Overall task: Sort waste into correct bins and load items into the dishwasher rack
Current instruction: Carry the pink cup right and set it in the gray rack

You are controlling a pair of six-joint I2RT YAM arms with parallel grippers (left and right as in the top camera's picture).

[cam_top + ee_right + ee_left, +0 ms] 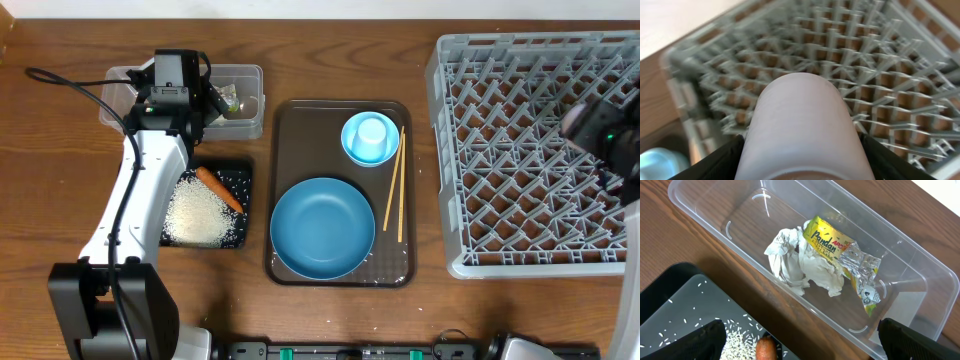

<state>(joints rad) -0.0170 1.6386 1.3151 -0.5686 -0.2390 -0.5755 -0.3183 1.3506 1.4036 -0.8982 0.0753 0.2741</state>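
My left gripper (800, 339) hangs open over the near wall of the clear plastic tub (250, 75). In the tub lie crumpled white tissue (800, 265) and a yellow-green wrapper (837, 247). Beside it the black tray (240, 180) holds white rice (195, 215) and an orange carrot (218, 188). My right gripper (802, 162) is shut on a white cup (802, 120), held above the grey dishwasher rack (875, 60) at its right side (600, 125). A big blue bowl (322, 228), a small light-blue bowl (352, 150) with a cup (372, 134) in it, and two chopsticks (395, 190) lie on the brown serving tray (300, 130).
The rack (480, 150) fills the table's right side. The left arm's white link (135, 200) and black cable (70, 90) stretch along the left, next to the black tray. Bare wood lies between the serving tray and the rack.
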